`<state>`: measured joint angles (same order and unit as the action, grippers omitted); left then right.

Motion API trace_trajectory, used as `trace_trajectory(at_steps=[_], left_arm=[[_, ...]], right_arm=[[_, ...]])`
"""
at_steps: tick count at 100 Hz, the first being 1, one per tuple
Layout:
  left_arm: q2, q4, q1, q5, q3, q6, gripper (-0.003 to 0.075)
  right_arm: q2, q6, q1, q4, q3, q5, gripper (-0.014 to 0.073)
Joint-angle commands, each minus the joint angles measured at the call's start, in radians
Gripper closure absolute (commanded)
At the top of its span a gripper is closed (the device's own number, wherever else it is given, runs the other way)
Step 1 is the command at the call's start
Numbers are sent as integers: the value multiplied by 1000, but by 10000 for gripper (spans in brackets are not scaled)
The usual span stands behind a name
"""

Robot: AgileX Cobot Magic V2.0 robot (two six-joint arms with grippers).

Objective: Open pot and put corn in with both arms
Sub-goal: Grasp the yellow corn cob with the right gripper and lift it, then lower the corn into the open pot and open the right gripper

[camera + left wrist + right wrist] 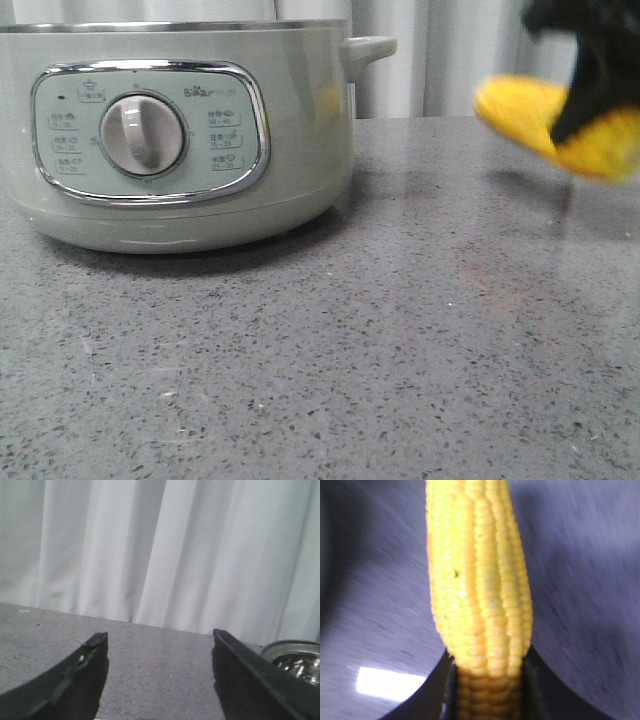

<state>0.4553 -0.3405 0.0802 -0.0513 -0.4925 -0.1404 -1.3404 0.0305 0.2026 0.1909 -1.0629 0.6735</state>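
Observation:
The pot stands at the left of the grey table in the front view, its control panel and dial facing me. No lid shows above its steel rim, and its inside is hidden. My right gripper is shut on the corn and holds it in the air to the right of the pot, above the table. In the right wrist view the corn juts out from between the jaws of the right gripper. My left gripper is open and empty over bare table.
White curtains hang behind the table's far edge. A shiny round steel-rimmed thing shows beside the left gripper's finger; I cannot tell what it is. The pot's side handle sticks out toward the corn.

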Motion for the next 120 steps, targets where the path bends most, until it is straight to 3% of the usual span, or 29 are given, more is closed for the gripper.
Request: trace_trajectory(at_steps=[1, 9, 24, 33, 37, 46, 59, 67, 76, 85, 95, 100, 105, 120], left_arm=[[-13, -4, -47, 43, -30, 5, 340], [-24, -4, -91, 9, -30, 5, 410], [-26, -6, -182, -17, -30, 5, 616], [-28, -6, -229, -17, -30, 5, 727], [-28, -4, -251, -17, -30, 3, 737], [-38, 25, -295, -20, -30, 1, 738], [-84, 25, -348, -58, -30, 1, 738], [-122, 25, -371, -101, -30, 1, 738], [-165, 37, -387, -148, -30, 1, 738], [-212, 63, -390, -199, -30, 1, 738], [-264, 102, -390, -267, -30, 1, 738], [-288, 112, -390, -300, -30, 1, 738], [-310, 114, -390, -333, -30, 1, 738], [-352, 114, -390, -391, -19, 1, 738]], right_arm=[[69, 24, 64, 52, -113, -103, 666], [59, 24, 182, 55, -220, -164, 665], [-55, 24, 355, 55, -368, -222, 665], [-144, 24, 403, 53, -446, -195, 659], [-186, 24, 413, 53, -481, -173, 638], [-256, 24, 418, 53, -545, -120, 491], [-304, 24, 400, 49, -589, -37, 125], [-285, 24, 387, 49, -589, -15, 32], [-236, 24, 369, 47, -580, 3, 74], [-156, 24, 356, 17, -551, 13, 200], [-33, 24, 355, -20, -456, 21, 427], [69, 24, 355, -38, -372, 7, 584], [158, 24, 355, -54, -285, -15, 673], [442, 24, 355, -128, -2, -110, 656]])
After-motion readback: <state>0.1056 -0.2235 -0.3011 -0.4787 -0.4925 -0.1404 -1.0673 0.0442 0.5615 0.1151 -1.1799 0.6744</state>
